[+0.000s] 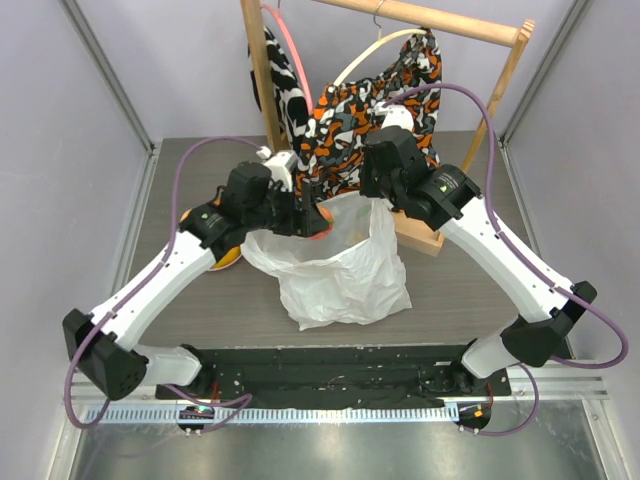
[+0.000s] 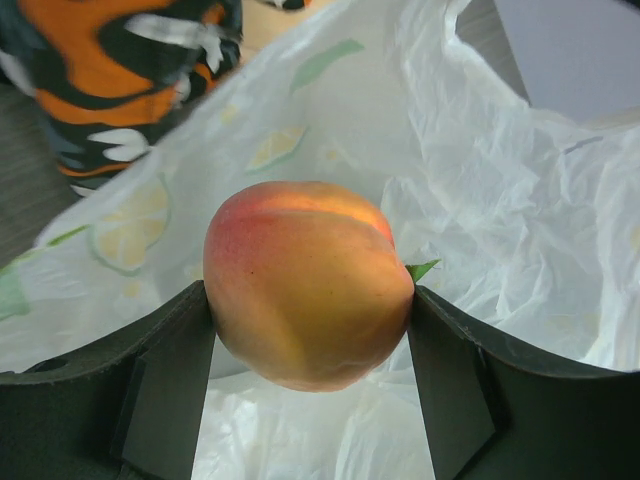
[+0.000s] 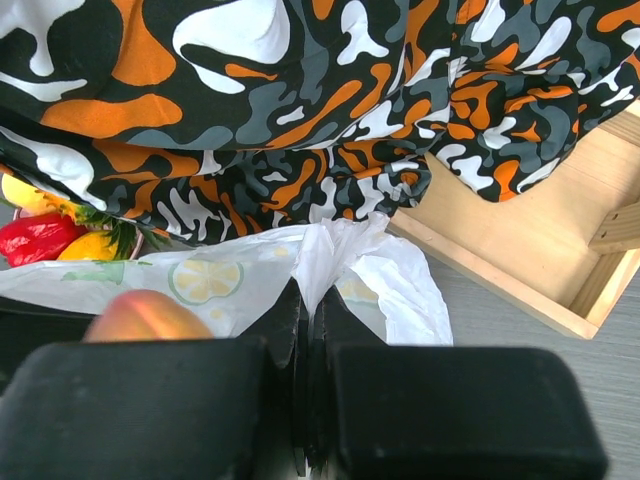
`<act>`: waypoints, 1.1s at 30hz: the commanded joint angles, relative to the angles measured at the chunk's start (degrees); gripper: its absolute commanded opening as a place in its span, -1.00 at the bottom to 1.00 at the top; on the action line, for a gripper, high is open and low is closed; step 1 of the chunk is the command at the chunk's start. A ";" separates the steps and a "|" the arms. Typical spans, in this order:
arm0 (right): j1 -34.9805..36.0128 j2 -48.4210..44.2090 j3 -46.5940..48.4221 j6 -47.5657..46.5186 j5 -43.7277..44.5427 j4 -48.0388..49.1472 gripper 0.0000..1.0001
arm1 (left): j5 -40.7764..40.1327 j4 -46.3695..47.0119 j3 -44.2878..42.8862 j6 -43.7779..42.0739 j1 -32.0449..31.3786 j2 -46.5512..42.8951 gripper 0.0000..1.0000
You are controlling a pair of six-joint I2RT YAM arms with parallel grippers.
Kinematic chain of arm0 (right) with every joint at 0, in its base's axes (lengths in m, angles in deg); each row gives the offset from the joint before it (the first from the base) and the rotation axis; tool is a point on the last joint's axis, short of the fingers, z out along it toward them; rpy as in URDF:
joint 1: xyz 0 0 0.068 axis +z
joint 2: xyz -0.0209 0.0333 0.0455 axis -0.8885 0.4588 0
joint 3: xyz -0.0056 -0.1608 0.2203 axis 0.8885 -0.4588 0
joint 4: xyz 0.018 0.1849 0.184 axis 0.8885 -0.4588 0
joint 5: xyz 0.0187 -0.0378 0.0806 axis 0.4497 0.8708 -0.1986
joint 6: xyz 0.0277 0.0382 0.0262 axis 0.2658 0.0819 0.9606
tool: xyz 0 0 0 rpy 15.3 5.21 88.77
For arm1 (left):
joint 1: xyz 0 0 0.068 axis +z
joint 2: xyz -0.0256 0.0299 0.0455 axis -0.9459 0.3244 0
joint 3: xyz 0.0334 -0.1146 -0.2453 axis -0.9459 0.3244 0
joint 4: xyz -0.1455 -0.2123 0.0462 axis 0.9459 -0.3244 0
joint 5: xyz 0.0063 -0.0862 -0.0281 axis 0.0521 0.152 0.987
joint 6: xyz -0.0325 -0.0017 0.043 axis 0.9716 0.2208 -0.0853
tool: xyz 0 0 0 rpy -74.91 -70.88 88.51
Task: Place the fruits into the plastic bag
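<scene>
My left gripper (image 2: 310, 330) is shut on the pink-orange peach (image 2: 305, 280) and holds it over the open mouth of the white plastic bag (image 2: 500, 230). In the top view the left gripper (image 1: 308, 218) is at the bag's (image 1: 340, 270) back left rim. My right gripper (image 3: 310, 300) is shut on the bag's rim (image 3: 330, 245) and holds it up; in the top view it (image 1: 378, 185) is at the bag's back right. The peach also shows in the right wrist view (image 3: 140, 315). A red fruit (image 3: 35, 238) and yellow fruits (image 3: 85, 245) lie at the far left there.
The orange-black-white patterned cloth (image 1: 360, 110) hangs from a wooden rack (image 1: 440, 25) behind the bag; the rack's wooden base (image 3: 520, 240) lies to the right. An orange fruit (image 1: 228, 260) shows under my left arm.
</scene>
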State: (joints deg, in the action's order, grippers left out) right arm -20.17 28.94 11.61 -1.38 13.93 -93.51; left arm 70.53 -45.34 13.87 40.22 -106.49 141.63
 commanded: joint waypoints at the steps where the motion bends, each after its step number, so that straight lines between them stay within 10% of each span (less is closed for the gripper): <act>1: -0.16 -1.93 0.26 -0.45 0.19 2.06 -0.98 | -0.12 -2.15 -3.82 -2.48 -3.68 3.75 -0.10; 18: -0.16 -2.02 0.00 -0.18 -0.25 1.89 -0.98 | 13.15 -10.31 -9.10 -5.12 -5.53 16.41 0.10; 28: -0.16 -1.58 0.44 -0.62 -0.08 1.80 -0.98 | 10.96 -12.17 -11.04 -6.45 -6.42 17.30 0.90; 33: -0.25 -1.93 0.00 -0.45 -0.07 1.80 -0.98 | 9.64 -10.59 -9.63 -6.10 -6.42 15.72 0.99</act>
State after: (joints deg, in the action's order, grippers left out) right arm -20.17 28.94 11.59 -1.36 13.67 -93.51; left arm 81.05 -56.97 5.06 34.64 -112.63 160.08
